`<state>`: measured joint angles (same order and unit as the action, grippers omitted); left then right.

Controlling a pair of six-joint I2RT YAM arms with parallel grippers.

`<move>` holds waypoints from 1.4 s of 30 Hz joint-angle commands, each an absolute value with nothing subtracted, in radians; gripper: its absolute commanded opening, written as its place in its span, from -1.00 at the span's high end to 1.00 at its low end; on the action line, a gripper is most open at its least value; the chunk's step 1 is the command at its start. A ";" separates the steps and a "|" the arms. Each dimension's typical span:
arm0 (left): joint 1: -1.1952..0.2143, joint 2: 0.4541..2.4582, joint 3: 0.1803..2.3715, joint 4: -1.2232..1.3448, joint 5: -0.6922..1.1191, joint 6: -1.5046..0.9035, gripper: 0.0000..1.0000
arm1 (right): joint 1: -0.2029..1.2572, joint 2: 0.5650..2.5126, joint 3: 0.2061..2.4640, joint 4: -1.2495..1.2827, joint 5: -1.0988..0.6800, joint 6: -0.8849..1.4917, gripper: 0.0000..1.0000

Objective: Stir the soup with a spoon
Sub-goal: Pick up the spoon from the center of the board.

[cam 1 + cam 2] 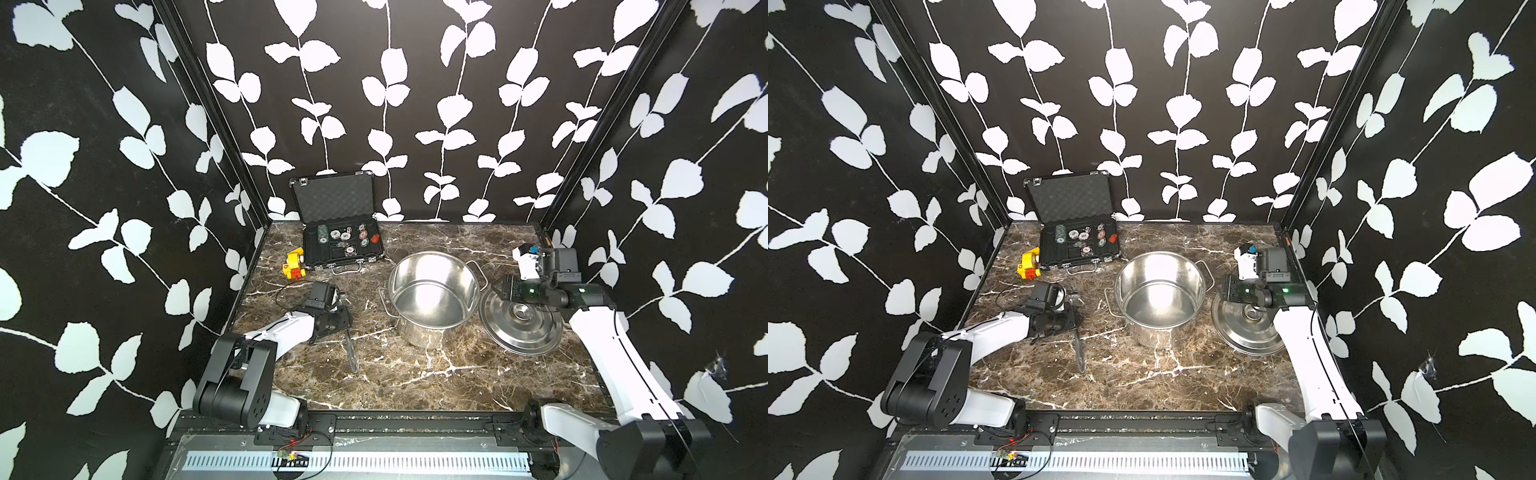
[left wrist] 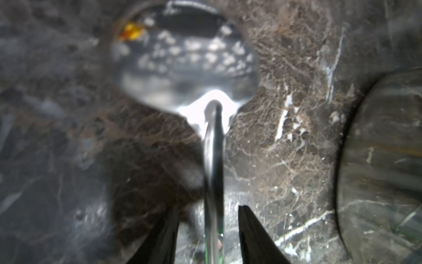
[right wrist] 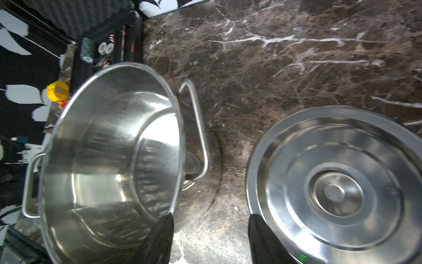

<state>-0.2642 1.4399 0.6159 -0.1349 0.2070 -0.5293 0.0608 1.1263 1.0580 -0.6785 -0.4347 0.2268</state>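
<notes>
Left wrist view looks straight along the spoon (image 2: 213, 160): its thin handle runs up the middle of the picture between the two black fingers (image 2: 255, 237) of the left tool (image 2: 209, 207). The round bowl sits at the far end, mirroring the leaf wallpaper (blurred, so little more can be read). The fingers stand apart, one on each side of the handle, with a strip of table showing in each gap; neither visibly touches the metal.

In both top views the spoon lies on the marble table (image 1: 415, 382) to the left of the pot (image 1: 432, 332), well apart from it. Its long axis runs near to far: the free handle end points at the table's near edge, slanting a little toward the pot's side, and the bowl end lies by the left arm's wrist camera.

The right tool (image 3: 212, 216) hangs with its fingers spread and only bare table between them. It is between the pot and the lid (image 1: 519, 332), which lies just beside the pot.
</notes>
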 commanded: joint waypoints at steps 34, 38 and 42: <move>-0.269 0.920 1.048 -0.515 0.612 -0.861 1.00 | 1.068 1.225 0.803 0.450 -0.321 -0.917 -0.22; -0.268 0.930 1.099 -0.441 0.716 -0.995 1.00 | 1.068 1.272 0.794 0.596 -0.321 -0.987 -0.28; -0.268 0.930 1.088 -0.405 0.757 -1.055 1.00 | 1.068 1.298 0.798 0.742 -0.318 -1.003 -0.28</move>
<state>-0.2672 0.9352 1.0733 -0.4694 0.6659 -0.9569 1.0622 1.2980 0.7841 0.5045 -0.3279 -0.9337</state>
